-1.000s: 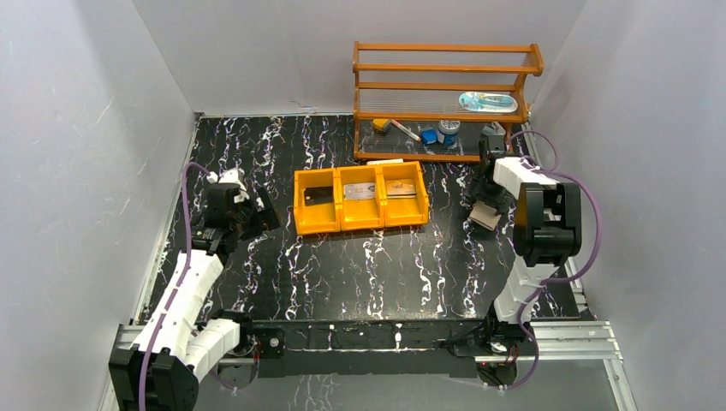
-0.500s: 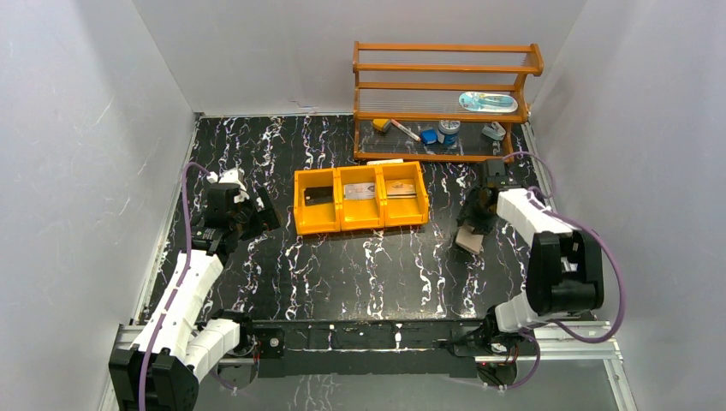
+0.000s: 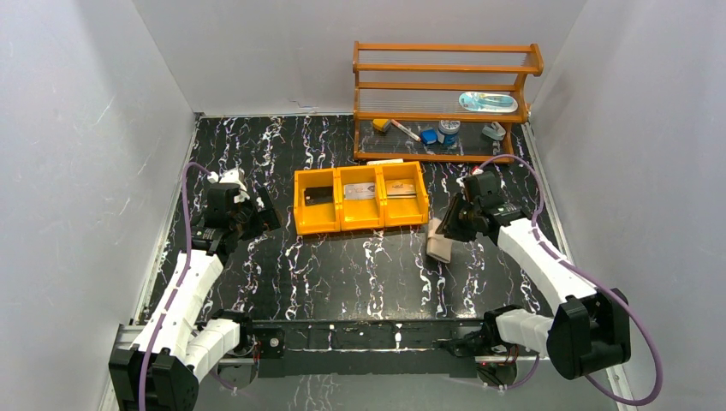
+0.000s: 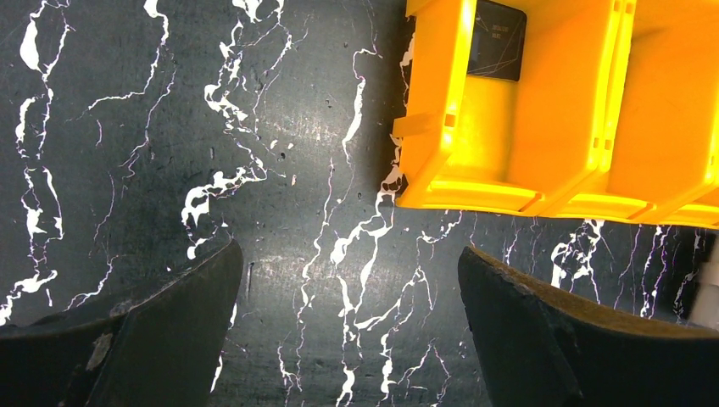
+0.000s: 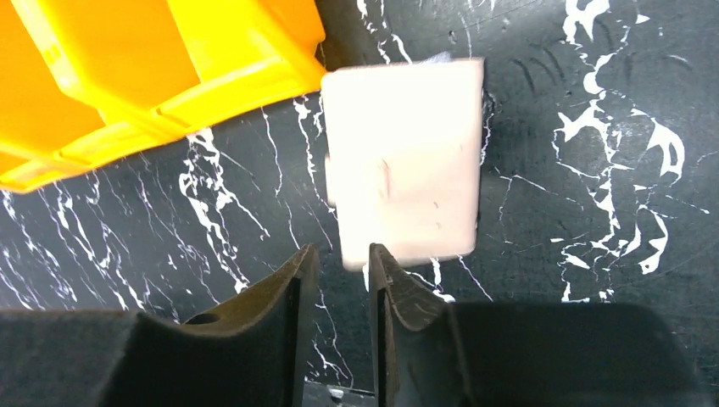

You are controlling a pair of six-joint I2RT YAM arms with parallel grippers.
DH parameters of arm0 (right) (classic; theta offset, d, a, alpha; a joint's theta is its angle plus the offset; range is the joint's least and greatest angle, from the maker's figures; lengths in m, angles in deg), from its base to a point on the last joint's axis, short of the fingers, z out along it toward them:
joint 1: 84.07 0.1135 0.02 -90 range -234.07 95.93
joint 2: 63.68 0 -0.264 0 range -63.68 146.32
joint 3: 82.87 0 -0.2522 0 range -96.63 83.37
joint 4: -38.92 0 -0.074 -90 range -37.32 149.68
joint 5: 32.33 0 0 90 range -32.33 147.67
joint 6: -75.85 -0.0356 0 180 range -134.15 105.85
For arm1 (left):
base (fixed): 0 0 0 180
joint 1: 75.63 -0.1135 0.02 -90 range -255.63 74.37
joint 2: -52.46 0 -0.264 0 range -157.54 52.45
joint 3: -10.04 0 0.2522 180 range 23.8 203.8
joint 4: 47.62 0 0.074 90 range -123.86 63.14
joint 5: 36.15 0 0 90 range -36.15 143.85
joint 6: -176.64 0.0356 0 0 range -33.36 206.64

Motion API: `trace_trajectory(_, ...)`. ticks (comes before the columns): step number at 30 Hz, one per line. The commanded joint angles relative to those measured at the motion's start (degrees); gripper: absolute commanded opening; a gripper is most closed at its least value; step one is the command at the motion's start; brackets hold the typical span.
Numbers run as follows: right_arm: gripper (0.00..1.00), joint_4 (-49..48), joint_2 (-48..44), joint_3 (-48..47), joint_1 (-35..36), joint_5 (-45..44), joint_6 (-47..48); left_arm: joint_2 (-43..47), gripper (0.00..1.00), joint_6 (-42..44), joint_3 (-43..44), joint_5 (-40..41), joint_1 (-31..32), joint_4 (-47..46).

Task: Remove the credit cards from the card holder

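Note:
The card holder [image 3: 438, 242] is folded shut, a pale tan rectangle on the black marbled table just in front of the orange tray's right end. In the right wrist view the card holder [image 5: 403, 157] faces the camera, slightly blurred, its near edge at my fingertips. My right gripper [image 3: 452, 229] [image 5: 339, 261] stands a narrow gap apart, and only table shows between the fingers. No credit card shows at the holder. My left gripper [image 3: 246, 214] [image 4: 352, 280] is wide open and empty, low over the table left of the tray.
The orange three-compartment tray [image 3: 360, 225] [image 4: 509, 127] [image 5: 169, 59] sits mid-table with a flat card-like piece in each compartment, a dark one [image 4: 496, 38] on the left. A wooden rack [image 3: 445, 49] with small items stands at the back right. White walls enclose the table.
My right arm swung from beside the rack toward the table's middle, and the card holder came with it. It now lies in front of the tray. The left arm has not moved.

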Motion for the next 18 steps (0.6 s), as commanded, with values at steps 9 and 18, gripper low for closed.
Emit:
trace_trajectory(9, 0.56, 2.1, 0.4, 0.3, 2.0, 0.8, 2.2, -0.2, 0.98, 0.6, 0.0, -1.8, -0.4, 0.5)
trace_trajectory(18, 0.7, 7.4, 12.8, -10.0, 5.1, -14.6, 2.0, -0.5, 0.98, 0.6, 0.0, -2.1, -0.4, 0.4)
